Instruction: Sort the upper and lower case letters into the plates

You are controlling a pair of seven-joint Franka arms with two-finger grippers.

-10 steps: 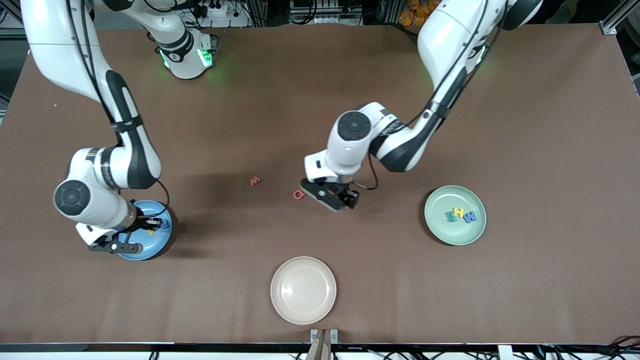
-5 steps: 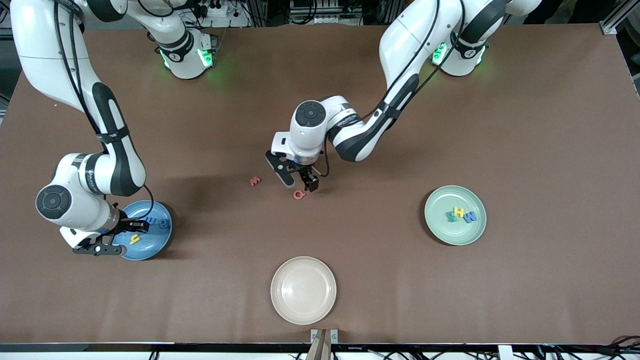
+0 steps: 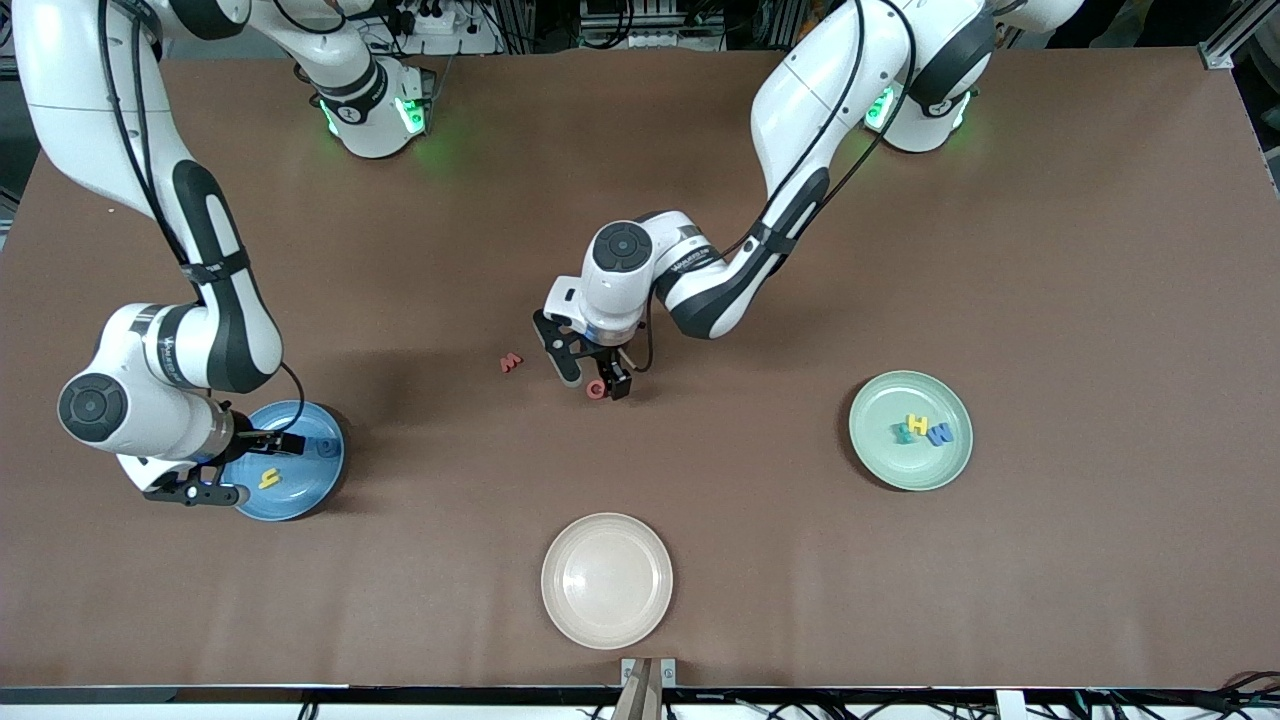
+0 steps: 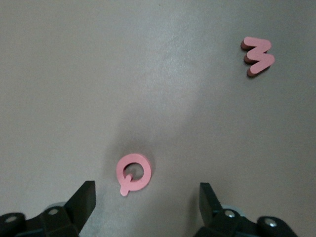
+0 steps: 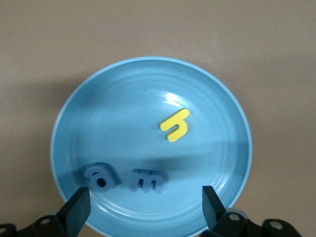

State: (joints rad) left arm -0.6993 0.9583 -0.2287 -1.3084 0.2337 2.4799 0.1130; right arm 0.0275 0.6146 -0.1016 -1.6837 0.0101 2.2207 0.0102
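Observation:
A red letter Q (image 3: 597, 388) (image 4: 133, 173) lies flat on the brown table, and my left gripper (image 3: 595, 381) (image 4: 146, 197) hangs low over it, open, a finger on either side without touching. A red letter M (image 3: 511, 362) (image 4: 257, 56) lies beside it, toward the right arm's end. My right gripper (image 3: 245, 467) (image 5: 145, 202) is open over the blue plate (image 3: 300, 492) (image 5: 123, 103), which holds a yellow h (image 3: 268, 478) (image 5: 175, 124), a blue a (image 5: 101, 177) and a blue m (image 5: 145, 180). The mint green plate (image 3: 885, 462) holds a teal letter (image 3: 903, 432), a yellow H (image 3: 917, 424) and a blue W (image 3: 940, 434).
A cream-white plate (image 3: 607, 580) with nothing in it sits near the table's front edge, nearer the front camera than the Q. The right arm's wrist covers part of the blue plate's rim in the front view.
My left gripper swung from beside the Q to over it and came down round it. My right gripper opened, the yellow h dropped into the blue plate, and that gripper drew back a little.

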